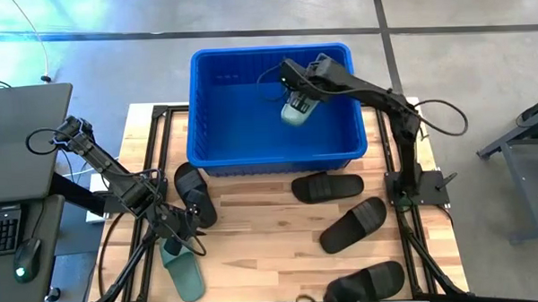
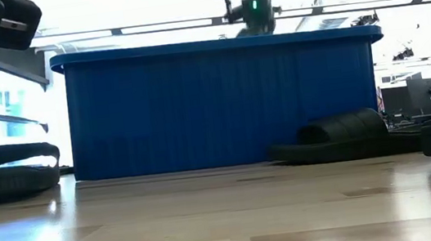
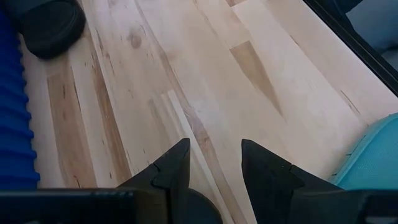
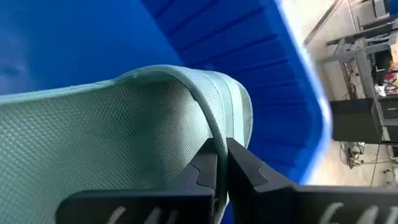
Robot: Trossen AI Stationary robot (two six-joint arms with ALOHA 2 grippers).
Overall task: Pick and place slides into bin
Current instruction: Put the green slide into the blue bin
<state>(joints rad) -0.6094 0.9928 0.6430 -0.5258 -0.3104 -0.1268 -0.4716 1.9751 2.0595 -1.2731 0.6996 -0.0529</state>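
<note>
The blue bin point(image 1: 273, 133) stands at the table's far middle and fills the low view point(image 2: 222, 103). My right gripper point(image 1: 301, 89) is over the bin's inside, shut on a sage green slide point(image 1: 296, 111). My left gripper point(image 1: 189, 230) is open and empty, low over the wood near the table's left side, between a black slide point(image 1: 194, 194) and a second green slide point(image 1: 183, 272). Three more black slides lie flat on the table at the right: point(image 1: 327, 186), point(image 1: 353, 224), point(image 1: 368, 280). My right gripper pinches the green slide by the edge of its wide strap point(image 4: 214, 134) between its two fingers. The fingers come from above, slanting down into the bin. The slide hangs below the fingers, inside the bin's walls; I cannot tell whether it clears the bin's floor.
The left wrist view shows bare wood ahead of my left fingers, with the bin's ribbed wall point(image 3: 12, 106), a black slide point(image 3: 50, 25) and the green slide point(image 3: 373, 155) around it. A keyboard and mouse point(image 1: 22, 263) lie off the table's left.
</note>
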